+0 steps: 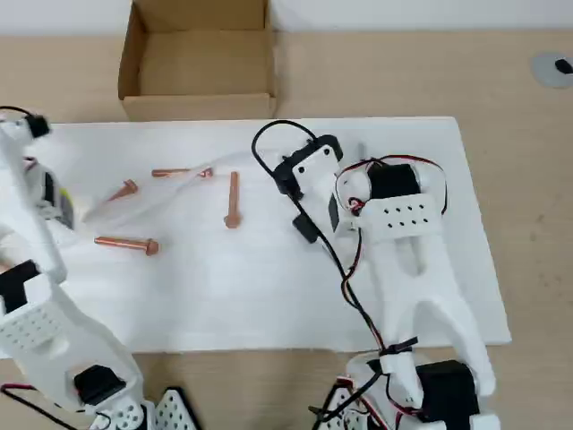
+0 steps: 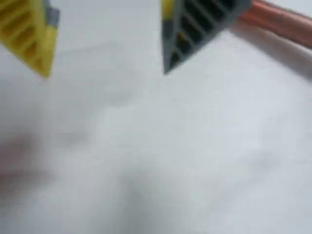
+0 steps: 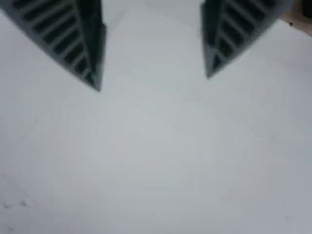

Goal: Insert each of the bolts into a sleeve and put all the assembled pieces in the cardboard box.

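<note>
Bolts (image 1: 233,199) are found loose on the white mat (image 1: 269,287), cardboard box (image 1: 132,54) unfilled; left claw (image 2: 106,74) and right claw (image 3: 153,83) are held wide open, empty; first grasp is judged pending, a bolt to be straddled

A white sheet (image 1: 224,296) covers the tan desk (image 1: 519,161), lying directly beneath the left fingers (image 2: 29,34) and the right fingers (image 3: 63,34). A grey round disc (image 1: 551,69) sits in the desk off the sheet, well apart from both.
</note>
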Controlling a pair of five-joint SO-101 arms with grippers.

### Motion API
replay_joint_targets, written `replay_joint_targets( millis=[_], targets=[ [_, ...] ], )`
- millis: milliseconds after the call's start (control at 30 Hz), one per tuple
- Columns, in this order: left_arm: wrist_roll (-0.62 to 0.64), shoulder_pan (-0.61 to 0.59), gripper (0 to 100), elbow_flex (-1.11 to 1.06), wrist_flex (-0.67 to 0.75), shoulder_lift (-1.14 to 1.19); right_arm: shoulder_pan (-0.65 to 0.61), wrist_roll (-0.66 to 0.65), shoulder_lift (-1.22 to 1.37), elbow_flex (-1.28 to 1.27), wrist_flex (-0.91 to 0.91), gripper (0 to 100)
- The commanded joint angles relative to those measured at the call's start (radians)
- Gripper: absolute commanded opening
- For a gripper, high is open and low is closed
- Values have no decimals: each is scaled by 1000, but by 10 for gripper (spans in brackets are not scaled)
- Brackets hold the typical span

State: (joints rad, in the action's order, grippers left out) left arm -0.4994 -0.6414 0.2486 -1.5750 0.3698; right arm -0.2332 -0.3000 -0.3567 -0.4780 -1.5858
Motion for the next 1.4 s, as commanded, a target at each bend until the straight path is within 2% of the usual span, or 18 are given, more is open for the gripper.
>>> replay_joint_targets(
  millis=[0, 67, 133, 233, 300, 400, 533, 633, 733, 800, 867, 1000, 1067, 1133, 1267, 1367],
  targets=[
    [86, -106, 164, 186, -80, -85, -13, -5, -4, -2, 12, 173],
    [209, -166, 164, 244, -152, -111, -13, -3, -4, -2, 20, 173],
    [391, -250, 164, 232, -183, -160, -13, -2, -4, -2, 29, 173],
    [647, -402, 164, 101, -181, -298, -13, 0, -4, -2, 40, 173],
    [764, -462, 164, -69, -181, -397, -13, 0, -4, -2, 40, 173],
    [839, -471, 164, -381, -178, -530, -13, 0, -4, -2, 51, 173],
    [845, -437, 164, -694, -140, -607, -13, 0, -2, -2, 52, 173],
    [862, -466, 153, -729, 5, -611, -13, 0, -2, -2, 44, 173],
    [890, -526, 105, -760, 75, -611, -13, -2, -2, -2, 43, 173],
    [865, -559, 95, -802, 94, -611, -13, -2, -2, -2, 43, 173],
    [789, -578, 95, -833, 95, -611, -13, -3, -2, -2, 43, 173],
    [459, -620, 96, -830, 95, -618, -13, -3, -2, -2, 43, 173],
    [351, -598, 96, -801, 97, -618, -13, -3, -2, -2, 43, 173],
    [273, -551, 96, -764, 95, -613, -13, -5, -2, -2, 44, 173],
    [78, -330, 96, -718, 98, -611, -13, -3, -2, -4, 46, 173],
    [106, -178, 96, -655, 137, -618, -13, -2, -2, -4, 46, 173]
  ],
)
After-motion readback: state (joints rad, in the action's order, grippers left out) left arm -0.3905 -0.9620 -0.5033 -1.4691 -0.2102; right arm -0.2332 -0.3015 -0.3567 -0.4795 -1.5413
